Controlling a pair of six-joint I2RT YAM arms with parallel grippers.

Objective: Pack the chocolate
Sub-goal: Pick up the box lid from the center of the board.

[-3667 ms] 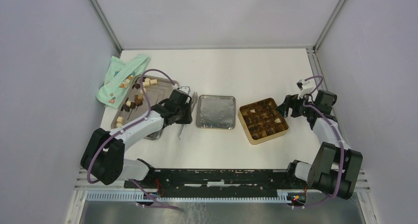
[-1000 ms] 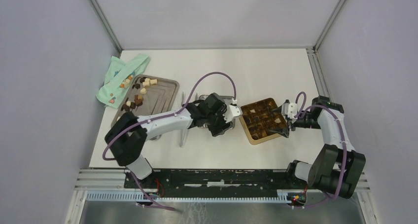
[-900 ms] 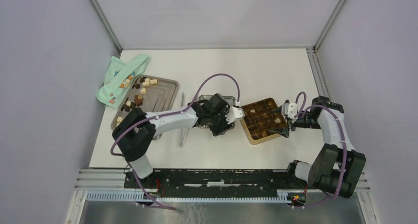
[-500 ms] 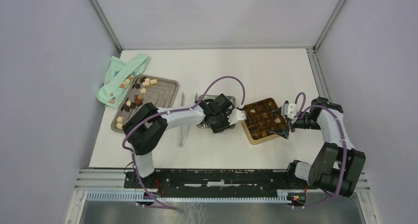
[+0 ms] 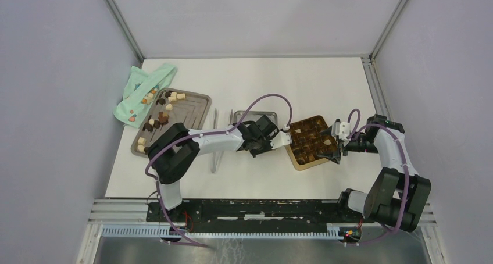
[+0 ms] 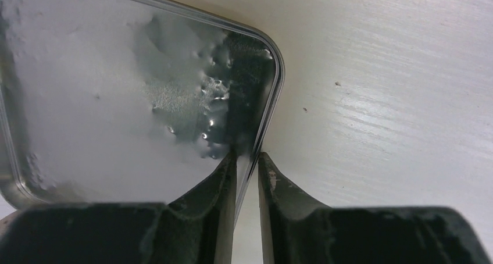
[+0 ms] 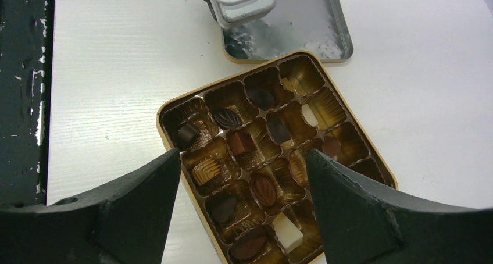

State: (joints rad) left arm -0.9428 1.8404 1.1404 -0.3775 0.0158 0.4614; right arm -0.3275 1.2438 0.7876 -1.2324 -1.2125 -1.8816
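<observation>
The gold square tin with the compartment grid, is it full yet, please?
Partly full. In the right wrist view the gold square tin holds chocolates in many compartments, while several show only bare gold liner.

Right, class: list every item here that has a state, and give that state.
gold tin: open, partly filled
chocolate: some in the tin, more loose on the metal tray
silver lid: off, flat on the table beside the tin
left fingers: narrow, astride the lid's rim, grip unclear
right fingers: wide open, empty, over the tin
tweezers: lying on the table, unheld
</observation>
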